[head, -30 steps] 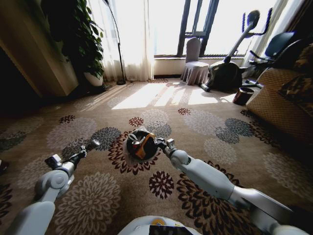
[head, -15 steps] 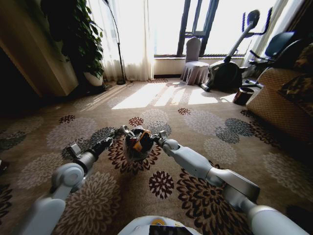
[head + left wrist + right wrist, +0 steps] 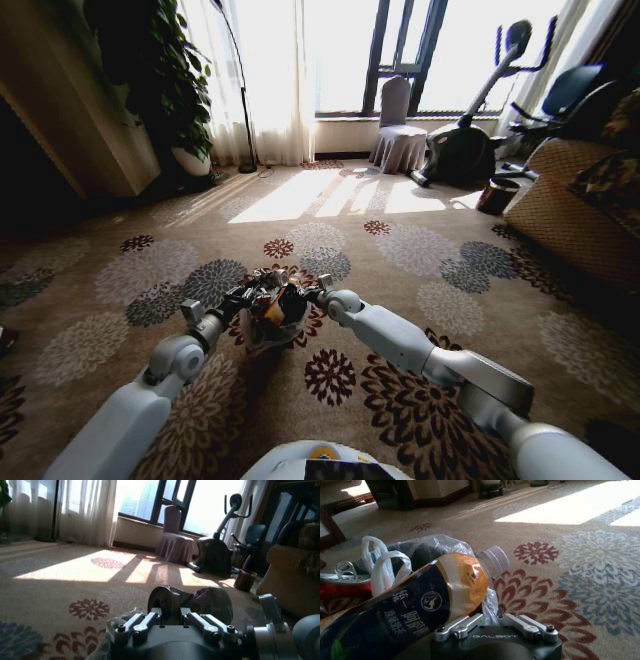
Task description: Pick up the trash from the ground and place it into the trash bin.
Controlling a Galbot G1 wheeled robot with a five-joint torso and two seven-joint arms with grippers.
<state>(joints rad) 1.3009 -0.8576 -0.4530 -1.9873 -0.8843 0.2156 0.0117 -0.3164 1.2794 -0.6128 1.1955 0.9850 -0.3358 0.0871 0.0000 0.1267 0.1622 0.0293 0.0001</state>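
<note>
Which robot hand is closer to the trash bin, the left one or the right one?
About equal. The left gripper is at the far-left rim of the trash bin, the right gripper at its right rim; which one is nearer cannot be told.

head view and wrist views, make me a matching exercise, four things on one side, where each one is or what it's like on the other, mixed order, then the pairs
Things:
1. trash bin
2. bottle
3. red can
4. chair

Places or states:
A. by the window, under a draped cover
B. silver top with pull tab showing, lying beside the white bag handles
C. between the left gripper and the right gripper, lined with crinkled plastic
D. orange and black label, pale cap, slanting out of the bin

Pairs: 1-C, 2-D, 3-B, 4-A
</note>
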